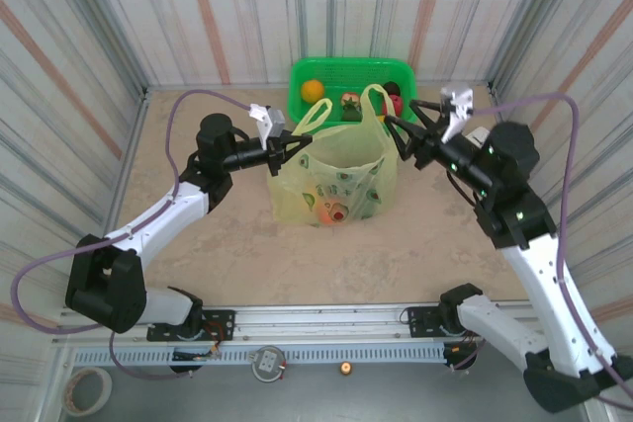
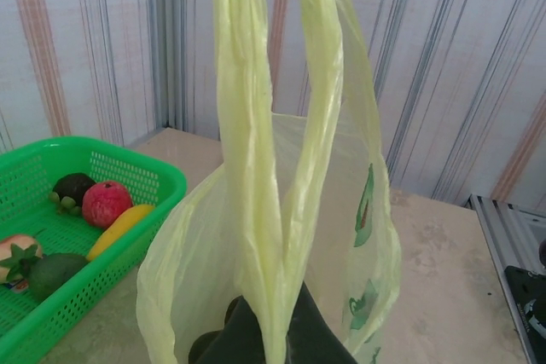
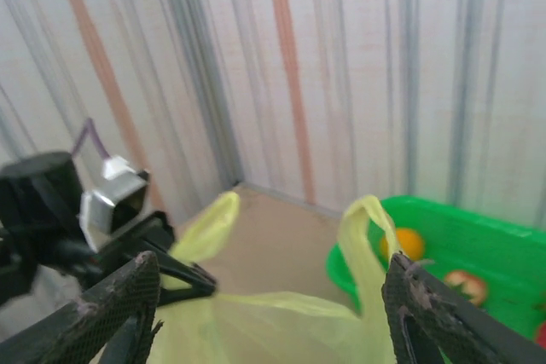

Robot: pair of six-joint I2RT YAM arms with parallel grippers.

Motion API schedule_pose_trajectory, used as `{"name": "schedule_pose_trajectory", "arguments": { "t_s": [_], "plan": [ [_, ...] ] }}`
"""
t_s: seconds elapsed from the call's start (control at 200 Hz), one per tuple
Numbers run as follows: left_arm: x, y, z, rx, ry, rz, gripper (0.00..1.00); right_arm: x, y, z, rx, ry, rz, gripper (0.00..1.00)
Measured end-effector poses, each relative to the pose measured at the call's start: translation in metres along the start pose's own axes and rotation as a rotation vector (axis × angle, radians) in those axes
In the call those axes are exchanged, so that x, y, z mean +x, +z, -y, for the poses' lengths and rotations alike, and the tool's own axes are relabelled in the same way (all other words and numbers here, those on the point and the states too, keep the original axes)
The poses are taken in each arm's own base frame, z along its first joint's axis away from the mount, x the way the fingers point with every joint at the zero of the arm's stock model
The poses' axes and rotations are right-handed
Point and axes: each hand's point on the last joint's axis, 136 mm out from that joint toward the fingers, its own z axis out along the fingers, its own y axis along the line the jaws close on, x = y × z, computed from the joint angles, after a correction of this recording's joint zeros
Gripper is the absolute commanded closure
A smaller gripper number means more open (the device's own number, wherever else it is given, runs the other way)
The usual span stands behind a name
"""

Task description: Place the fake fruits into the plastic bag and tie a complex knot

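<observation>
The plastic bag, thin yellow-green with green prints, stands in the middle of the table with fake fruits inside, one of them orange. My left gripper is shut on the bag's left handle, which rises between its fingers. My right gripper stands open just right of the bag's mouth. Its fingers are spread wide, and the right handle stands free just inside the right-hand finger. More fake fruits lie in the green basket: an orange one, a red one, a yellow one and a dark green one.
The rigid green basket sits right behind the bag against the back wall. Striped walls close in the table on three sides. Bare table lies in front of the bag. The left gripper's black body faces the right wrist camera.
</observation>
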Motion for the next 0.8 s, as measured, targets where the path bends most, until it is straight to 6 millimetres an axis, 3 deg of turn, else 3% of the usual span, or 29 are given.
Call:
{"name": "schedule_pose_trajectory", "arguments": {
  "t_s": [0.145,0.436,0.596,0.802],
  "plan": [
    [-0.002,0.0,0.003,0.017,-0.01,0.012,1.0,0.04,-0.008,0.022,0.045,-0.088,0.03,0.18],
    [-0.001,-0.001,0.005,0.03,-0.012,0.018,1.0,0.091,0.05,0.083,-0.023,-0.002,-0.037,0.08],
    [-0.002,-0.001,0.007,0.038,-0.008,0.02,1.0,0.119,0.089,0.091,-0.152,0.088,-0.094,0.1],
    [-0.003,-0.001,0.009,0.051,-0.002,0.025,1.0,0.126,0.138,0.086,-0.278,0.136,-0.091,0.18]
  ]
}}
